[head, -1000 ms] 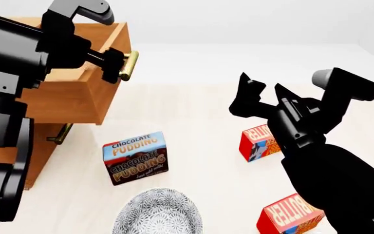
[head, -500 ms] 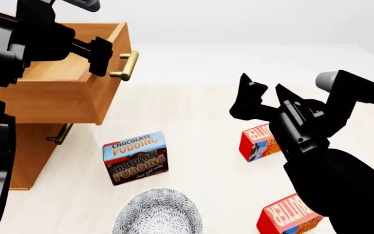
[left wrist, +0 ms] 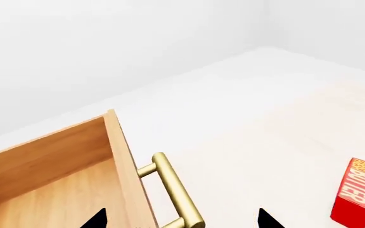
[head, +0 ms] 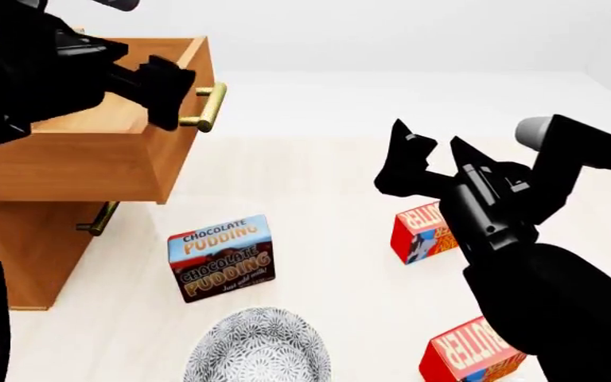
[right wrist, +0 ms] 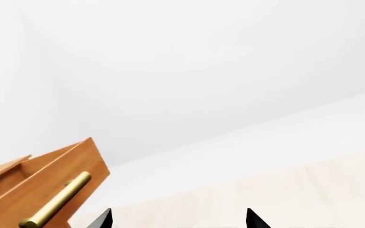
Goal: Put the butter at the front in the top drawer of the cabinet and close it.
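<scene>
Head view: your left end effector [head: 165, 94] sits spread and empty just beside the brass handle [head: 206, 107] of the pulled-out top drawer [head: 93, 159] of the cabinet [head: 19, 247]. Your right end effector [head: 425, 147] hangs spread, empty, above the table [head: 317, 239]. The front butter [head: 473, 354] sits nearest you; a second carton [head: 420, 232] lies behind it.

Left wrist view: fingertips [left wrist: 95, 219] spread, handle [left wrist: 176, 192] between them, untouched.

Right wrist view: fingertips [right wrist: 254, 218] apart.

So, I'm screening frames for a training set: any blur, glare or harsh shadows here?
Head view: sharp, even light; lettering on the brown-and-blue chocolate pudding box reads cleanly, shadows faint. Left wrist view: crisp, only a mild sheen on the brass bar handle. Right wrist view: crisp, but mostly blank white wall, little detail.
</scene>
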### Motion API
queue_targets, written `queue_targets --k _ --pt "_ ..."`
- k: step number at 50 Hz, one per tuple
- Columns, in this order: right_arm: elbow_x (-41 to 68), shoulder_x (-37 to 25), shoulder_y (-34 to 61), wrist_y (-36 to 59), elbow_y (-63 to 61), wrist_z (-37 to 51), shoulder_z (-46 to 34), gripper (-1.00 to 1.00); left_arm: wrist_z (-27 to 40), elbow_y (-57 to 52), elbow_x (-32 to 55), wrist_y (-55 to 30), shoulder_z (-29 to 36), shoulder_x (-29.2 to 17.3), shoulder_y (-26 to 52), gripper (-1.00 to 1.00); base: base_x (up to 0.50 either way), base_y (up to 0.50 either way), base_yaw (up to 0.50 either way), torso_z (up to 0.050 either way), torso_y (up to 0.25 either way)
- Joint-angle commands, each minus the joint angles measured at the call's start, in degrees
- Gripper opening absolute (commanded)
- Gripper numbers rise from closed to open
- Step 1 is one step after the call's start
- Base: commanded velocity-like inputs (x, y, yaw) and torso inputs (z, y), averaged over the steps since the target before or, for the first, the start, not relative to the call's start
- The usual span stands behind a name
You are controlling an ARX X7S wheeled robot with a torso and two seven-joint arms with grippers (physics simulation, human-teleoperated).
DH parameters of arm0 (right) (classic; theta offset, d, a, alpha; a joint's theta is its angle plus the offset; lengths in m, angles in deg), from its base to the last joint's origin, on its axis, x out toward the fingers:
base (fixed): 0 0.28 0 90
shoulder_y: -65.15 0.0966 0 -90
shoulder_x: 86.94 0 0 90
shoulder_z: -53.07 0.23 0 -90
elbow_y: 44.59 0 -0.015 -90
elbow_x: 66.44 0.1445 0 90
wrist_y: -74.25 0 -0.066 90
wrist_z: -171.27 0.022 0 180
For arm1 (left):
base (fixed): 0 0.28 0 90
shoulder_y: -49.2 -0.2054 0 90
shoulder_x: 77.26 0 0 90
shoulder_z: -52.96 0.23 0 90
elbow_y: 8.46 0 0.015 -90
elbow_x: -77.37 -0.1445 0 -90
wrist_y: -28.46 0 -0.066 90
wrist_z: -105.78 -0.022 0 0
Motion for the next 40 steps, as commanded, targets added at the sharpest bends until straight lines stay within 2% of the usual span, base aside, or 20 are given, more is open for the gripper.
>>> queue_targets --k 1,3,7,12,17,20,31,40 --pt "-2.0 0.05 -0.07 -1.75 2.76 -1.86 -0.91 1.0 42.01 -22.54 49.49 -3.68 -16.15 -6.21 -11.97 1.0 0.0 0.0 0.0 0.0 0.0" --pt "-2.44 0.11 0.08 -2.03 3.49 -2.17 -1.17 1.0 47.08 -25.5 53.84 -3.44 -20.05 -5.8 -15.19 1.0 0.0 0.0 0.0 0.0 0.0" --pt "-3.72 0.28 0.45 -2.81 5.09 -2.65 -1.69 1.0 47.97 -36.03 54.28 2.56 -25.57 -6.62 -26.6 1.0 0.0 0.0 0.0 0.0 0.0" --pt "-5.32 0.48 1.37 -3.08 6.86 -1.93 -2.45 1.0 44.73 -45.23 48.77 13.54 -30.72 -5.96 -40.97 1.0 0.0 0.0 0.0 0.0 0.0" --pt "-6.61 1.32 3.99 -1.61 10.01 2.45 -2.63 1.0 38.84 -51.13 38.39 26.95 -31.9 -3.6 -55.45 1.0 0.0 0.0 0.0 0.0 0.0" --pt "-6.97 2.25 6.33 -0.52 12.66 5.09 -2.67 1.0 35.97 -51.78 32.86 34.03 -31.47 -1.79 -61.54 1.0 0.0 0.0 0.0 0.0 0.0" --pt "-7.82 7.03 15.87 3.06 23.01 16.81 -1.45 1.0 31.67 -47.14 17.52 52.77 -27.97 4.98 -72.52 1.0 0.0 0.0 0.0 0.0 0.0" --pt "-11.9 11.44 25.26 0.06 34.17 25.79 0.43 1.0 31.47 -44.54 16.05 54.65 -26.73 5.6 -72.46 1.0 0.0 0.0 0.0 0.0 0.0"
